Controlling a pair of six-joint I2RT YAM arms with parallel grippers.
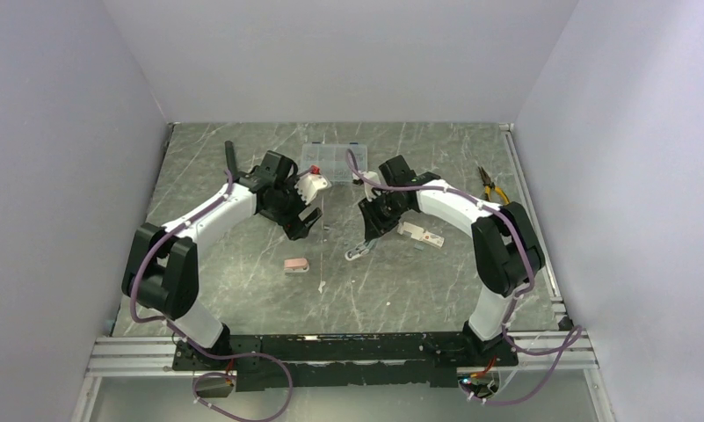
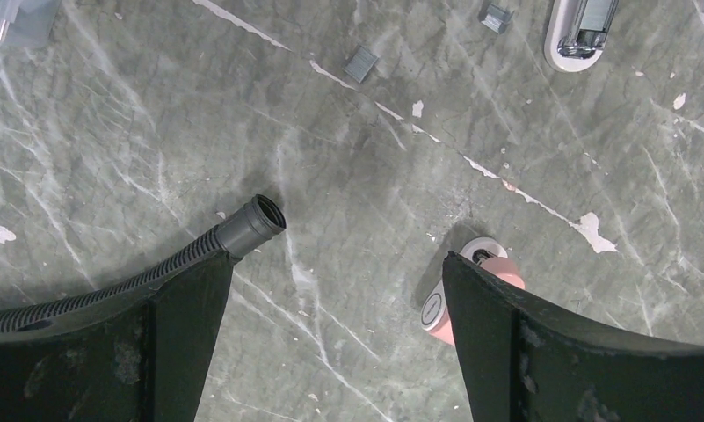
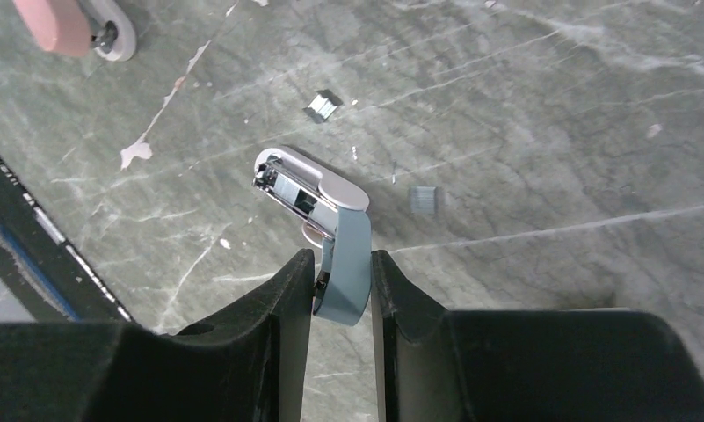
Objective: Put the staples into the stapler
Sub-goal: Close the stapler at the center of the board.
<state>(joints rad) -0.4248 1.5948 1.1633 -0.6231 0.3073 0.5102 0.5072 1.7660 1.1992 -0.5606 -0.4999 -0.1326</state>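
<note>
My right gripper (image 3: 342, 259) is shut on the blue-grey lid of a small stapler (image 3: 344, 237). The stapler is hinged open, with its white base and metal channel (image 3: 288, 183) pointing away from me just above the table. It shows in the top view (image 1: 359, 252) under the right gripper (image 1: 371, 234). Two short grey staple strips (image 3: 323, 105) (image 3: 424, 199) lie loose beyond it; the left wrist view shows them too (image 2: 361, 63) (image 2: 496, 16). My left gripper (image 2: 339, 264) is open and empty above the table (image 1: 305, 221).
A pink mini stapler (image 1: 296, 265) lies by my left gripper's right finger (image 2: 480, 290). A small white carton with a red mark (image 1: 423, 235) lies right of the right gripper. A clear compartment box (image 1: 333, 161) stands at the back, and pliers (image 1: 493, 187) lie at the far right.
</note>
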